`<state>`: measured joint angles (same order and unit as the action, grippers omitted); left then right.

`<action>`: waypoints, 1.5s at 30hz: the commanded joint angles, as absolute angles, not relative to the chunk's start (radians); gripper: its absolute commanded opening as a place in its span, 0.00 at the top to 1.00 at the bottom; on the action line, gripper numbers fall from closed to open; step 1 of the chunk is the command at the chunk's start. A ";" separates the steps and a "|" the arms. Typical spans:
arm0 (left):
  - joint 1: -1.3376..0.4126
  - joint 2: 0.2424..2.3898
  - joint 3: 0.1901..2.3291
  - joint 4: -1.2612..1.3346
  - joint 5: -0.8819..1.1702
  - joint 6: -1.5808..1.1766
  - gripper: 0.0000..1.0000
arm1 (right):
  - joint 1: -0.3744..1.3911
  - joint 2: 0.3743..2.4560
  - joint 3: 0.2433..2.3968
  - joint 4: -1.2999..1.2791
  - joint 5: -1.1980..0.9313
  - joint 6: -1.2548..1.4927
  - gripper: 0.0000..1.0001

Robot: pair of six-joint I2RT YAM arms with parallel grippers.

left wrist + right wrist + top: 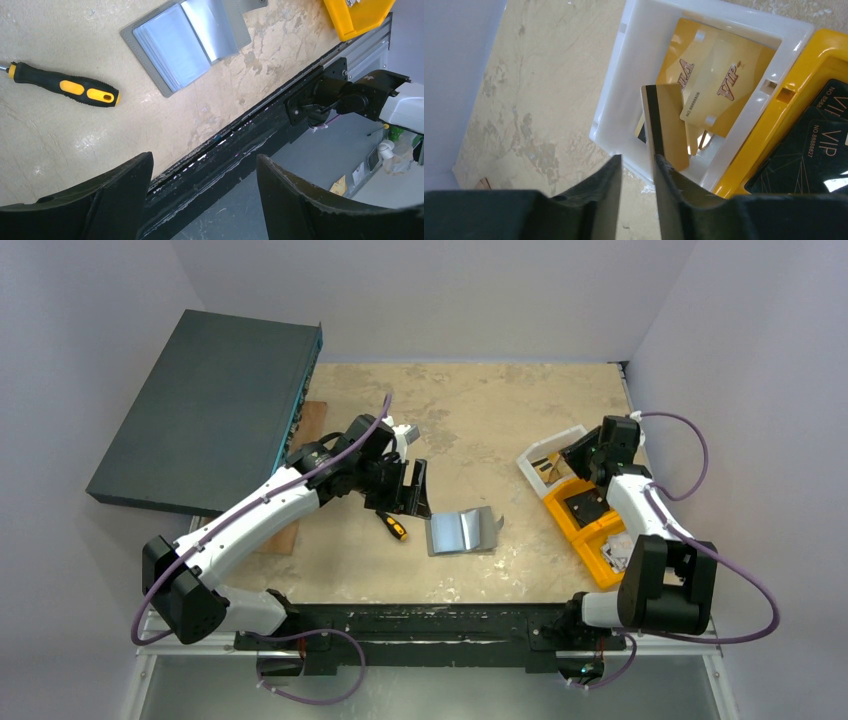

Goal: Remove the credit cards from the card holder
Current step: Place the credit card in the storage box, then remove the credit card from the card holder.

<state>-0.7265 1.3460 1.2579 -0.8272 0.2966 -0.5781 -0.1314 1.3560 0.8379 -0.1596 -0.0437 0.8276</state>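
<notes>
The card holder [463,532] lies open and flat near the table's front middle, grey outside and pale blue-grey inside [185,45]. My left gripper [418,490] hovers just left of it, open and empty [202,157]. My right gripper [578,452] is over a white tray [624,65] at the right. Its jaws [638,159] stand a little apart. A gold credit card [666,125] with a black stripe stands on edge against the right finger, its far end down in the tray. Other gold VIP cards [724,85] lie in the tray.
A black-and-yellow screwdriver [392,525] lies left of the card holder. Orange bins [590,530] with black VIP cards [819,150] adjoin the tray. A large dark flat box [210,410] leans at the back left over a wooden board [310,425].
</notes>
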 commanded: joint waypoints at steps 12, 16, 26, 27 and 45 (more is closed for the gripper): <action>-0.719 1.362 1.241 -0.749 0.285 -0.599 0.24 | -0.112 1.243 0.931 -0.224 -0.116 0.732 0.27; -0.713 1.368 1.229 -0.732 0.277 -0.617 0.24 | -0.052 1.189 0.932 -0.258 -0.109 0.710 0.17; -0.698 1.389 1.183 -0.719 0.251 -0.656 0.24 | 0.390 1.100 0.877 -0.303 -0.022 0.756 0.10; -0.697 1.393 1.178 -0.718 0.256 -0.658 0.24 | 0.434 1.107 0.872 -0.305 -0.016 0.754 0.11; -0.673 1.385 1.042 -0.625 0.242 -0.731 0.24 | 0.789 1.329 0.800 -0.287 0.104 0.683 0.44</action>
<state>-0.6807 1.4059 1.0645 -0.6891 0.2558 -0.6952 0.7654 1.3006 0.7963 -0.3149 0.0040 0.7166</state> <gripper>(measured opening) 0.756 0.570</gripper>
